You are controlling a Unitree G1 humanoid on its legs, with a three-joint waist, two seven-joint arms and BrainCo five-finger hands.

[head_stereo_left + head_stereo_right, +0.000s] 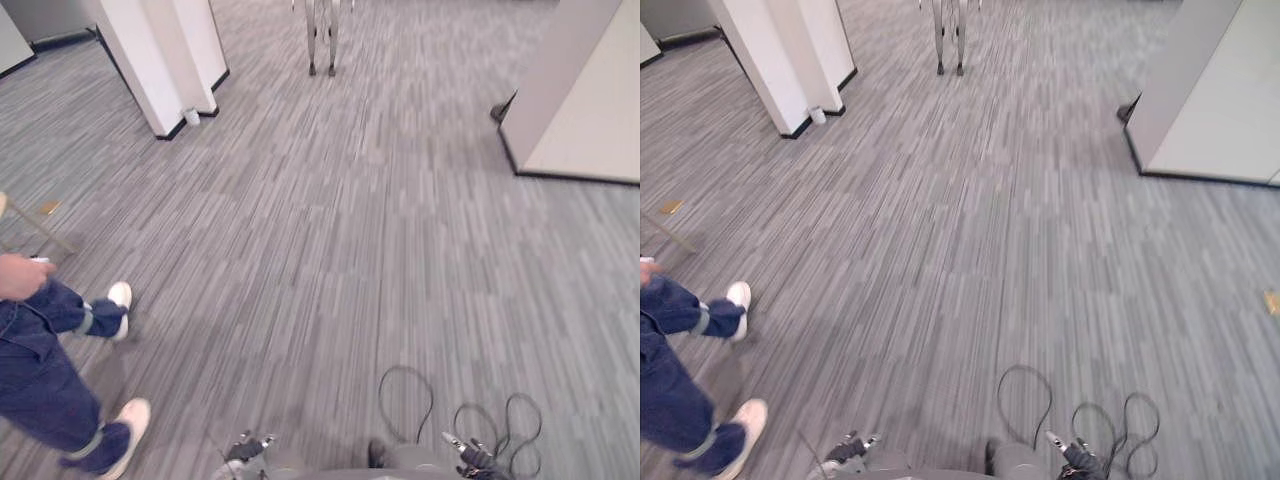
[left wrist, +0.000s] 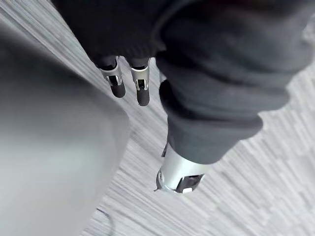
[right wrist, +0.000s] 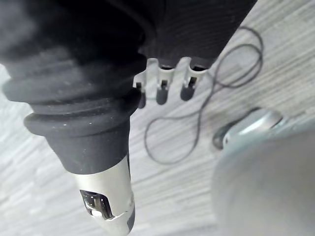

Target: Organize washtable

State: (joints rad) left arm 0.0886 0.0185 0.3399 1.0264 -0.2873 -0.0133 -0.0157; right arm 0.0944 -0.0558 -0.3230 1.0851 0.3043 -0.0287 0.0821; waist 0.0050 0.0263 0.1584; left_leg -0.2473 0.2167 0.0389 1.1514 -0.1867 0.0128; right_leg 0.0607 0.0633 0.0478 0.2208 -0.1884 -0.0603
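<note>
Washtable: I cannot tell where it is from these views. On the far left a person (image 1: 40, 390) stands on the grey striped carpet (image 1: 330, 250). The person wears blue trousers and white shoes (image 1: 128, 428), and has one hand (image 1: 22, 276) at the edge. Behind the person a thin wooden leg (image 1: 45, 228) slants down to the carpet. Further back stand two white pillars (image 1: 165, 55), with a small white cup (image 1: 192, 117) at the foot of them. Low down, the left robot hand (image 2: 141, 87) hangs over the carpet. Its fingers are loose and nearly straight, and it holds nothing. In the middle, far back, are two thin metal legs (image 1: 321, 40). The right robot hand (image 3: 161, 87) hangs low too, with loose fingers and the thumb apart, and it holds nothing. On the right is a big pale wall panel (image 1: 585, 95) with a dark base. A small dark thing (image 1: 503, 108) sits at its far left edge.
</note>
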